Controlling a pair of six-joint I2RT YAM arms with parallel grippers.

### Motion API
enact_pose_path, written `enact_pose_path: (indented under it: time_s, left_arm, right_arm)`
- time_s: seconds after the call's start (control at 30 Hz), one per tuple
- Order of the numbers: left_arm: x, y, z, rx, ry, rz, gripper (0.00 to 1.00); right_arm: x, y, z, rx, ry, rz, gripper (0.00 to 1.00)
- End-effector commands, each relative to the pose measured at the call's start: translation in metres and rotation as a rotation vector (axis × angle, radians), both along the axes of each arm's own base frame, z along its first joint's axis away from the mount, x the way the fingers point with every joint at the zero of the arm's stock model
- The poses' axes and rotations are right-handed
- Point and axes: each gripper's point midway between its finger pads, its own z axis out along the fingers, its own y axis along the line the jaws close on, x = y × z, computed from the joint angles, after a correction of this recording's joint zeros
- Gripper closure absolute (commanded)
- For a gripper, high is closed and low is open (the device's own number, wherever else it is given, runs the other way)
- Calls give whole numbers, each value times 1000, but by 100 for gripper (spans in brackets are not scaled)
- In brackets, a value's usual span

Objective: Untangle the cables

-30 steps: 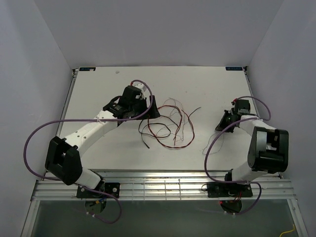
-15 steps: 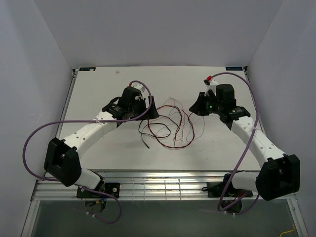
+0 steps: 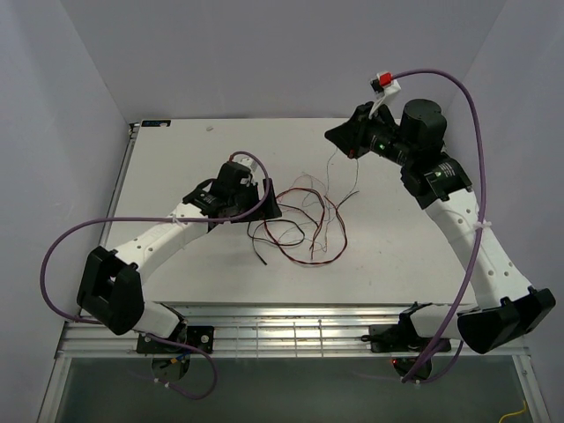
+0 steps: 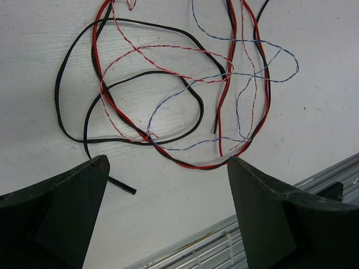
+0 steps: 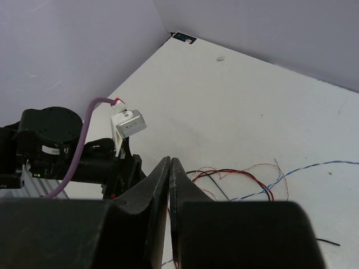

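Cables (image 3: 304, 222) lie in one loose knot at the middle of the white table (image 3: 176, 159), between the two arms; they are thin wires, far slimmer than a finger, looping over one another in wide open curves. From the left wrist the colours are plain: two black cables (image 4: 56, 95) sweep round the left of the heap, one loose end lying just beside the left finger; a red cable (image 4: 190, 166) runs down and bends back up in a long U; a pale pink cable (image 4: 168, 47) – twisted, flecked red and white – crosses the black loops; a pale blue-grey cable (image 4: 279, 50), twisted too, wanders across the right side.

The left gripper (image 3: 271, 201) sits low at the knot's left edge; its jaws stand wide apart, holding nothing, with table and wire showing between them (image 4: 167, 159).

The right gripper (image 3: 337, 137) hangs high above the table's far side, beyond the knot; two fine strands rise from the heap to it. In its own camera the jaws (image 5: 170, 174) are pressed together – a bluish strand shows low in the slit, so the pinch seems to be on the pale blue-grey cable; more of that wire stretches away to the right above the table.
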Motion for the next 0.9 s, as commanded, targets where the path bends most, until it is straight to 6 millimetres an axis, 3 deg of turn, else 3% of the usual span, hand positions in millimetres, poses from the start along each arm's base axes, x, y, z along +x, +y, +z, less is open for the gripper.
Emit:
enact_pose_path:
  time_s: [0.0, 0.03, 0.1, 0.13, 0.17, 0.23, 0.27, 0.3, 0.33, 0.37, 0.4, 0.43, 0.5, 0.53, 0.6, 0.63, 0.7, 0.73, 0.87]
  left_arm:
    - [2, -3, 30, -54, -75, -3, 2]
    - [2, -3, 32, -57, -79, -6, 2]
    - [2, -5, 34, -59, -83, -12, 2]
    - [2, -4, 36, -60, -87, -11, 2]
    - [3, -4, 35, -58, -85, -10, 2]
    - [4, -4, 35, -55, -84, -5, 2]
    - [4, -4, 33, -51, -80, -4, 2]
    - [4, -5, 32, -50, -75, -4, 2]
    - [5, -5, 32, -49, -73, -4, 2]
    - [6, -6, 32, -47, -69, -4, 2]
    - [7, -6, 27, -36, -55, -5, 2]
    - [8, -8, 28, -38, -56, -9, 2]
    - [11, -9, 24, -28, -44, -13, 2]
    - [12, -11, 22, -23, -40, -18, 2]
    - [17, -12, 23, -9, -53, -34, 2]
    - [19, -13, 19, 3, -46, -38, 2]
    - [26, -14, 21, 18, -56, -37, 2]
    - [28, -15, 15, 32, -43, -40, 2]
    - [38, -20, 5, 57, -17, -42, 2]
  right_arm:
    - [16, -1, -3, -70, -29, -29, 92]
    - [26, -7, -4, -90, -32, -62, 92]
    - [43, -27, 18, -99, -89, -134, 92]
    - [56, -31, 13, -123, -86, -149, 92]
    - [64, -40, 28, -120, -118, -181, 92]
    - [98, -69, 18, -142, -91, -260, 92]
    - [108, -80, 24, -137, -102, -283, 92]
    - [126, -106, 18, -144, -85, -338, 92]
    - [150, -117, -4, -159, -40, -359, 92]
    - [164, -130, -12, -162, -25, -390, 92]
    - [179, -156, -13, -159, -17, -443, 92]
    - [202, -162, -42, -170, 42, -448, 92]
    - [226, -200, -51, -156, 55, -503, 92]
    - [244, -208, -80, -164, 104, -509, 92]
    - [265, -228, -98, -180, 113, -560, 92]
    - [279, -233, -120, -195, 134, -572, 92]
    - [294, -247, -141, -222, 155, -626, 92]
    - [302, -250, -161, -233, 183, -635, 92]
    - [315, -258, -207, -249, 246, -665, 89]
